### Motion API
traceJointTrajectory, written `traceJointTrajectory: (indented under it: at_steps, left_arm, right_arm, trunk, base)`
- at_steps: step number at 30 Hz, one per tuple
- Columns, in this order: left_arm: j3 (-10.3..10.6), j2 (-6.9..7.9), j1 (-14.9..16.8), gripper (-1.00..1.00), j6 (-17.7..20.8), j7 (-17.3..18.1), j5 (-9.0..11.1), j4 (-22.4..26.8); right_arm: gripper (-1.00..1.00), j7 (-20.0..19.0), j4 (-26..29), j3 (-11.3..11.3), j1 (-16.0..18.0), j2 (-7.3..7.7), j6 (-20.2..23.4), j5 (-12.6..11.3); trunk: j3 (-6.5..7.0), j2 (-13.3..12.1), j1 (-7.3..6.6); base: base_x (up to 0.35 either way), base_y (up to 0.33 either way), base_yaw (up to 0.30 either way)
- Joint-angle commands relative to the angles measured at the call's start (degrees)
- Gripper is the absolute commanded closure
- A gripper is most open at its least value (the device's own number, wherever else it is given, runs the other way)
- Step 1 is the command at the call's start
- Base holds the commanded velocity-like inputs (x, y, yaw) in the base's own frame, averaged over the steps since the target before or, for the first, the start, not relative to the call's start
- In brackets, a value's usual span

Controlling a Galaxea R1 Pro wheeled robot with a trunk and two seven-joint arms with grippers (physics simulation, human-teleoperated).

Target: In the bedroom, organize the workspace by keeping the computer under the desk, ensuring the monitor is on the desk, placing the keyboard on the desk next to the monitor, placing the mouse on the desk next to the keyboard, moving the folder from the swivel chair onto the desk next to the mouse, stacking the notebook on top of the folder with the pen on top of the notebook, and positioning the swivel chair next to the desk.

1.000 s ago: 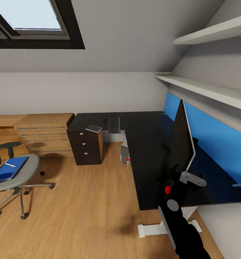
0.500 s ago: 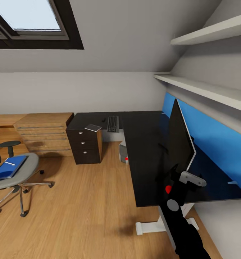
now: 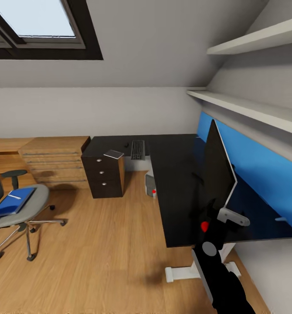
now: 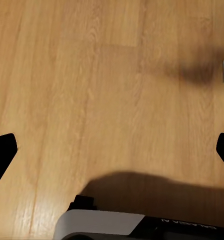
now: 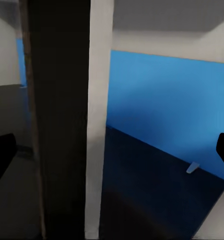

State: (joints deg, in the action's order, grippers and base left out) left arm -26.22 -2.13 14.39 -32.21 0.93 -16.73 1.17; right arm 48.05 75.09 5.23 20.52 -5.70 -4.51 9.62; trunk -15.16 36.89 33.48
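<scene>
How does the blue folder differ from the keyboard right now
The folder is bright blue and lies on the swivel chair seat, off the desk; the keyboard is dark grey and already lies on the desk's far end. The folder looks broad, the keyboard long and narrow. Both lie flat.

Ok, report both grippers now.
Left gripper: open, over wooden floor.
Right gripper: open, edge of wide black-fronted monitor between the jaws.
</scene>
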Motion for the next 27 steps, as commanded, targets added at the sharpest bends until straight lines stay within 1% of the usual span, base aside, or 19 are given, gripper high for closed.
traceJointTrajectory:
  at_steps: [1,7,20,23,27]
  left_arm:
    - [-0.5,0.00,0.0,-1.00,-0.1,0.1,-0.4,0.0]
    - [-0.5,-0.01,0.0,-1.00,-0.2,0.1,-0.4,0.0]
    - [-0.5,-0.03,0.0,-1.00,-0.2,0.0,-0.4,0.0]
    - [-0.5,-0.03,0.0,-1.00,-0.2,0.0,-0.4,0.0]
    - [-0.5,-0.05,0.0,-1.00,-0.2,0.0,-0.4,0.0]
  right_arm:
    - [-1.00,0.2,0.0,0.0,0.0,-0.02,-0.2,0.1]
    - [-1.00,0.2,0.0,0.0,0.0,-0.02,-0.2,0.2]
    - [-1.00,0.2,0.0,0.1,0.0,-0.02,-0.2,0.1]
    - [-1.00,0.2,0.0,0.1,0.0,-0.02,-0.2,0.1]
    - [-1.00,0.2,0.0,0.1,0.0,-0.01,-0.2,0.1]
  trunk:
    - [-0.08,0.1,0.00]
    - [-0.08,0.1,0.00]
    - [-0.08,0.1,0.00]
    - [-0.08,0.1,0.00]
    - [-0.08,0.1,0.00]
  base:
    - [-0.160,0.156,0.000]
    - [-0.068,0.075,0.000]
    - [-0.007,0.007,0.000]
    - [-0.001,-0.061,0.000]
    - [0.000,-0.178,0.000]
